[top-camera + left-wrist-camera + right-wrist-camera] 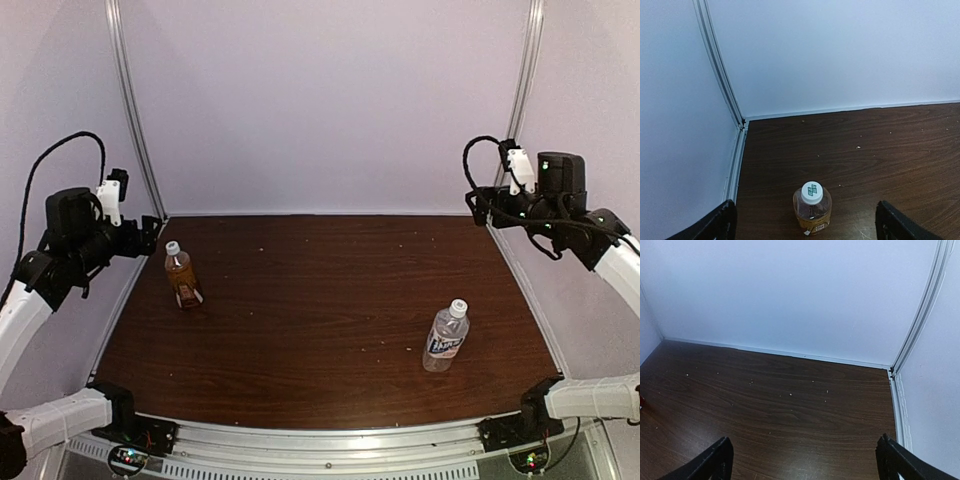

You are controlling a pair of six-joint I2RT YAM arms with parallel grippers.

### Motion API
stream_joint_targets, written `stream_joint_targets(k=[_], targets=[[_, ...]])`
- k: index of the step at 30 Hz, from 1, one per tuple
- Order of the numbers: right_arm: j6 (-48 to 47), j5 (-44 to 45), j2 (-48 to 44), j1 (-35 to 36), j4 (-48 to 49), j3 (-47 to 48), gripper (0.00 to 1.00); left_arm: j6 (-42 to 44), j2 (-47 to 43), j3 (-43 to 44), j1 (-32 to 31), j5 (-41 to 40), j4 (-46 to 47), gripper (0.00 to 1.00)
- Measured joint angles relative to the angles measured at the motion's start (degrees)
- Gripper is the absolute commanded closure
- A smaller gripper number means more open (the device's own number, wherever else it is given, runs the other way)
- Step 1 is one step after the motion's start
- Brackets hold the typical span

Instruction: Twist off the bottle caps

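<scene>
Two bottles stand upright on the dark wood table (320, 300). The amber one with a red label (183, 280) is at the far left, its white cap (172, 247) screwed on. The clear one with a white-and-blue label (446, 340) is at the near right, also wearing its white cap (458, 308). My left gripper (150, 236) hovers open just left of and above the amber bottle. In the left wrist view that bottle (813, 215) and its cap (812, 192) sit between my wide-spread fingers (722, 222). My right gripper (481, 208) is open at the far right, well behind the clear bottle. Its fingers (720, 457) frame only bare table.
White walls enclose the table on three sides, with metal rails in the back corners (135, 110) (525, 80). Small pale crumbs dot the wood (790, 395). The arm bases stand at the near edge (120, 410) (540, 400).
</scene>
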Motion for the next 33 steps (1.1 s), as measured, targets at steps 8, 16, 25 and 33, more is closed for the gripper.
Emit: stream_joint_targets(k=[8, 16, 25, 33], targets=[[0.0, -1.3, 1.5, 0.0, -4.0, 4.5, 0.00, -0.4, 4.4, 5.0, 0.0, 1.0, -6.0, 0.02], [0.0, -4.7, 4.2, 0.1, -7.7, 5.9, 0.00, -1.4, 9.3, 8.5, 0.0, 2.9, -10.0, 0.03], [0.0, -8.8, 5.9, 0.2, -8.5, 5.9, 0.00, -4.1, 20.6, 12.0, 0.0, 5.1, -12.8, 0.17], [0.1, -11.2, 6.8, 0.2, -7.1, 5.9, 0.00, -4.3, 28.0, 12.8, 0.3, 3.9, -14.0, 0.23]])
